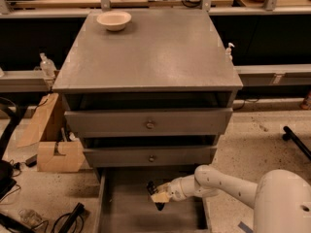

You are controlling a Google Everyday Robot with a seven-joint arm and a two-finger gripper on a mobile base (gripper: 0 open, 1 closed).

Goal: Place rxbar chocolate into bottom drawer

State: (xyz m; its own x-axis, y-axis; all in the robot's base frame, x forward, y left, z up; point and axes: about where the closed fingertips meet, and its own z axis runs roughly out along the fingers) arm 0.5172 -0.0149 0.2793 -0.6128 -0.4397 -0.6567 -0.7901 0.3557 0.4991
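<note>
The bottom drawer point(124, 212) of the grey cabinet is pulled out, showing its plain grey floor and side walls. My white arm reaches in from the lower right. My gripper point(156, 196) hangs over the drawer's middle, just above its floor. A small dark bar, the rxbar chocolate point(152, 188), sits at the fingertips. The two upper round-knobbed drawers point(148, 124) are pushed in.
A white bowl point(113, 19) stands on the cabinet top point(155, 52) at the back left. A cardboard box point(48, 140) lies on the floor left of the cabinet. Cables lie at the lower left. A dark bar lies on the floor at right point(297, 142).
</note>
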